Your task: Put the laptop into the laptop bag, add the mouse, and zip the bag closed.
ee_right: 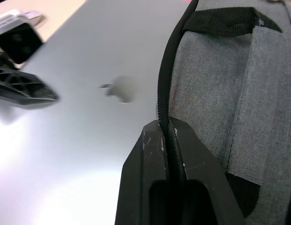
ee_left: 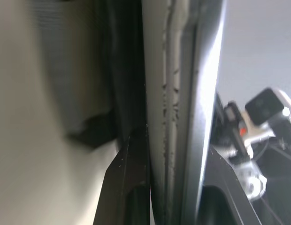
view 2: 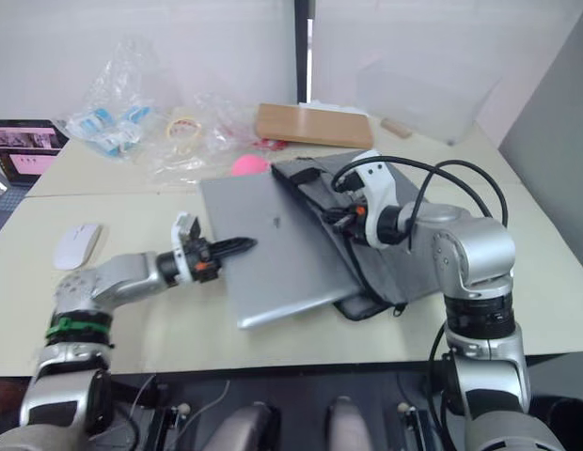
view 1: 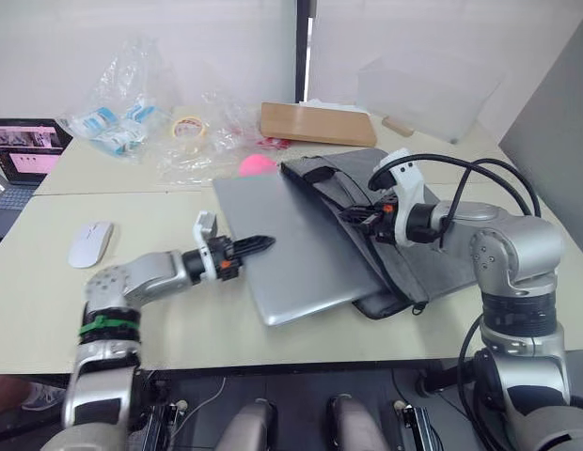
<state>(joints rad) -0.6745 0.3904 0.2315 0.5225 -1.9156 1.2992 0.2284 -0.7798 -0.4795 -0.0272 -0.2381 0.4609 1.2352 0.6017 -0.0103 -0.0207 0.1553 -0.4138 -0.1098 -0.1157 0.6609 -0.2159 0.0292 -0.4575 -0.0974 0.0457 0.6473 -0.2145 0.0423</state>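
The silver-grey laptop (view 1: 296, 249) is mid-table, its left edge held up off the table, its right edge tucked under the open flap of the grey laptop bag (view 1: 404, 221). My left gripper (view 1: 259, 243) is shut on the laptop's left edge; in the left wrist view one finger (ee_left: 129, 178) sits on each side of that edge. My right gripper (view 1: 355, 218) is shut on the bag's black zipper rim (ee_right: 165, 89), holding the flap over the laptop. The white mouse (view 1: 89, 242) rests on the table to the left, apart from both grippers.
A dark laptop with a lit screen (view 1: 23, 155) sits at the far left edge. At the back lie a wooden board (view 1: 315, 122), a pink plush toy (view 1: 257, 165), a tape roll (view 1: 189, 128) and clear plastic bags (view 1: 132, 94).
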